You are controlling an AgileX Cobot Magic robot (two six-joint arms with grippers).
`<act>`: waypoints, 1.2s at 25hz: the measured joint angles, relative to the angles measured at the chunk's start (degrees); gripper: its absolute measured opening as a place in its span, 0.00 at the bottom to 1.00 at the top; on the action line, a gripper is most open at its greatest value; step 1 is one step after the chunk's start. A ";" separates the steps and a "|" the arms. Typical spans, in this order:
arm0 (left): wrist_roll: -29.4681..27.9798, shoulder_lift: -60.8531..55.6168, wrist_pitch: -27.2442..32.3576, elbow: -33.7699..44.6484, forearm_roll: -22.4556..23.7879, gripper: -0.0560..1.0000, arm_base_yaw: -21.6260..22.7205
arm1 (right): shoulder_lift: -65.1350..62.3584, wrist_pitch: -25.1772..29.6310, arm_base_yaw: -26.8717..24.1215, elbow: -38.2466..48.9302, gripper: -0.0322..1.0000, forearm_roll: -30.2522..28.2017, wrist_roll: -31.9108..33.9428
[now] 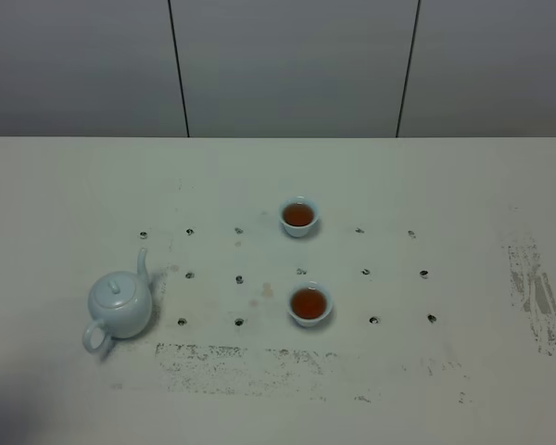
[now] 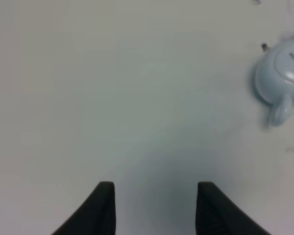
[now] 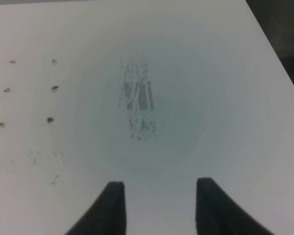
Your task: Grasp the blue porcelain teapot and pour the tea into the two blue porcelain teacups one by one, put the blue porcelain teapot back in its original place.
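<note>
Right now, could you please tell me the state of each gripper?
Left gripper: open, holding nothing, away from the teapot.
Right gripper: open, holding nothing, over bare table.

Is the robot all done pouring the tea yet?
Looks nearly finished. Both teacups, the far one and the near one, hold brown tea. The teapot stands upright on the table, untouched. The left pincer is open and holds nothing. No step looks left.

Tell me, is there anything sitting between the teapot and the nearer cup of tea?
No object. In the exterior high view, only bare table with small dark holes and faint stains separates the teapot from the nearer teacup.
</note>
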 joint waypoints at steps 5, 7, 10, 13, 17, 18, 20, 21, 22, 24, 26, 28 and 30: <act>0.00 -5.21 6.73 0.00 -0.55 0.47 0.00 | 0.00 0.00 0.00 0.00 0.37 0.00 0.00; 0.00 -6.64 7.45 0.00 -0.55 0.47 0.00 | 0.00 0.00 0.00 0.00 0.37 0.00 0.00; 0.00 -9.12 5.99 1.95 -0.72 0.47 0.00 | 0.00 0.00 0.00 0.00 0.37 0.00 0.00; 0.00 -12.67 2.33 6.77 -0.77 0.47 -0.05 | 0.00 0.00 0.00 0.00 0.37 0.00 0.00; 0.00 -18.43 0.43 11.88 -2.11 0.47 -0.05 | 0.00 0.00 0.00 0.00 0.37 0.00 0.00; 0.05 -20.37 0.38 13.29 -3.27 0.47 -0.05 | 0.00 0.00 0.00 0.00 0.37 0.00 0.00; 0.21 -23.25 0.44 15.55 -5.69 0.47 -0.05 | 0.00 0.00 0.00 0.00 0.37 0.00 0.00; 0.36 -24.48 0.50 16.85 -6.50 0.47 -0.05 | 0.00 0.00 0.00 0.00 0.37 0.00 0.00; 0.91 -25.84 0.22 17.87 -7.13 0.47 -0.05 | 0.00 0.00 0.00 0.00 0.37 0.00 0.00; 3.51 -28.11 -0.83 18.87 -8.05 0.47 -0.05 | 0.00 0.00 0.00 0.00 0.37 0.00 0.00; 5.04 -29.73 -1.28 19.11 -9.13 0.47 -0.05 | 0.00 0.00 0.00 0.00 0.37 0.00 0.00; 5.53 -31.09 -1.71 19.29 -10.55 0.47 -0.05 | 0.00 0.00 0.00 0.00 0.37 0.00 0.00; 5.59 -32.31 -1.98 19.29 -11.17 0.47 -0.41 | 0.00 0.00 0.00 0.00 0.37 0.00 0.00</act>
